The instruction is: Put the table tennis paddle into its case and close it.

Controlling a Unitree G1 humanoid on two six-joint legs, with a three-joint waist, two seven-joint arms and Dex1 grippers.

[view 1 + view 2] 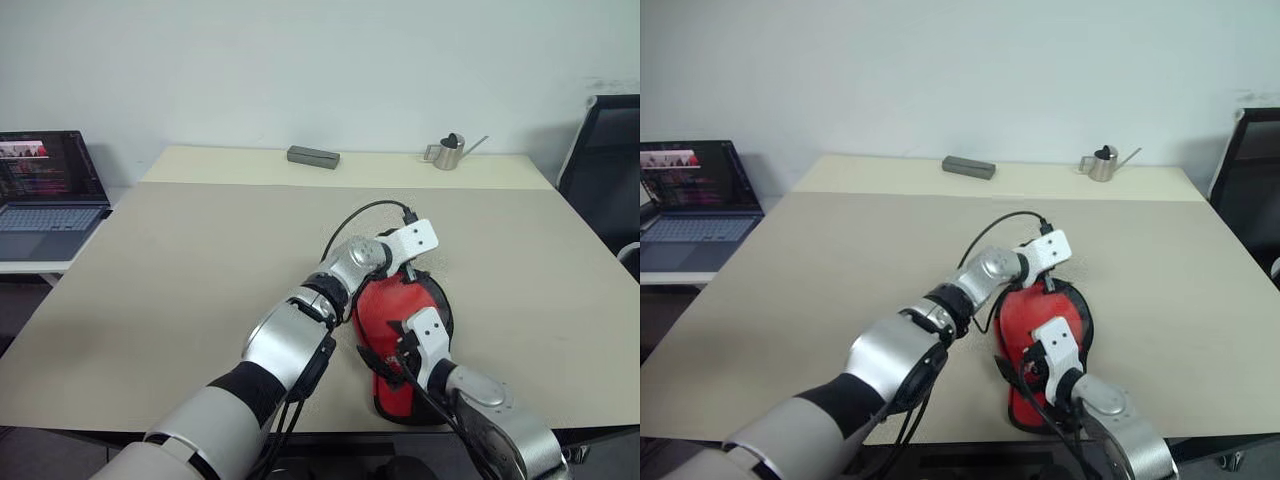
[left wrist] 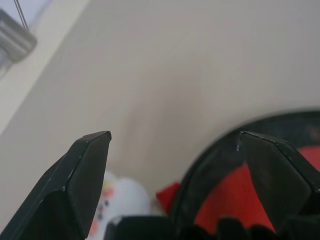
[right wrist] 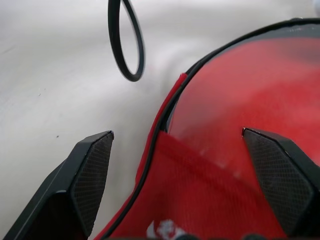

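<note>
Left gripper (image 2: 172, 187) and right gripper (image 3: 177, 187) both gaped empty over case (image 1: 400, 330); soft, light fabric, floppy; best pinched at black zipper edge.

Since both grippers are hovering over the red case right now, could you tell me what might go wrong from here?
1. The case lies near the table's front edge; a nudge from the open right gripper could slide it off.
2. The left gripper is open with the small white charm between its fingers; closing could grab the charm rather than the zipper.
3. The black cable loops over the case and might snag.
</note>
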